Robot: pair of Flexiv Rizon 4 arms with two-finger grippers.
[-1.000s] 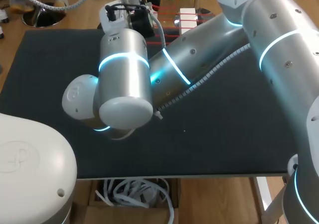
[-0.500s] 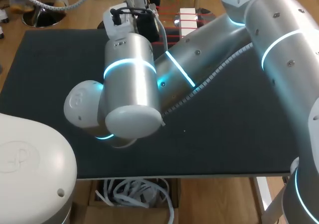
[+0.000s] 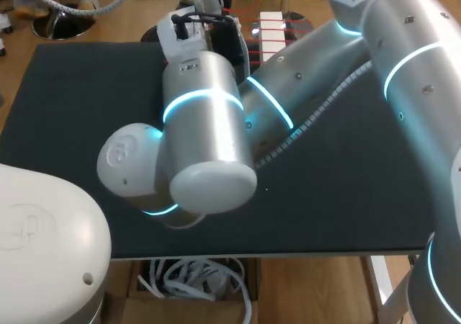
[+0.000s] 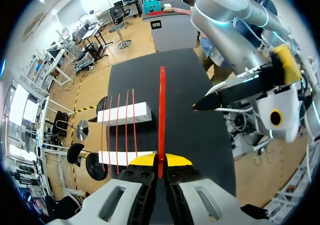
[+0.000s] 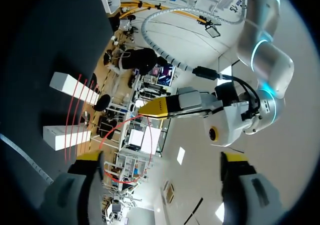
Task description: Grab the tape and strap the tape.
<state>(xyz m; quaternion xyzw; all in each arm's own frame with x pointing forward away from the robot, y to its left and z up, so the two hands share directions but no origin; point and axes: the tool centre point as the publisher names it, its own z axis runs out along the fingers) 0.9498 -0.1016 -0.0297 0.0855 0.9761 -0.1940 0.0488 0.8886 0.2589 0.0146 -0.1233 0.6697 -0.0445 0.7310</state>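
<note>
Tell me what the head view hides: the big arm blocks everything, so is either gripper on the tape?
Observer: Yes. The left gripper is shut on a red tape strand that runs out ahead from between its tips.
Operator: And the right one?
Observer: The right gripper is open, fingers wide apart.
Operator: I see one white block. Any more?
Observer: Two white blocks, with red strands stretched across both.

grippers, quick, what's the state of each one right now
left gripper: closed on the red tape
right gripper: open, jaws wide apart, holding nothing
</note>
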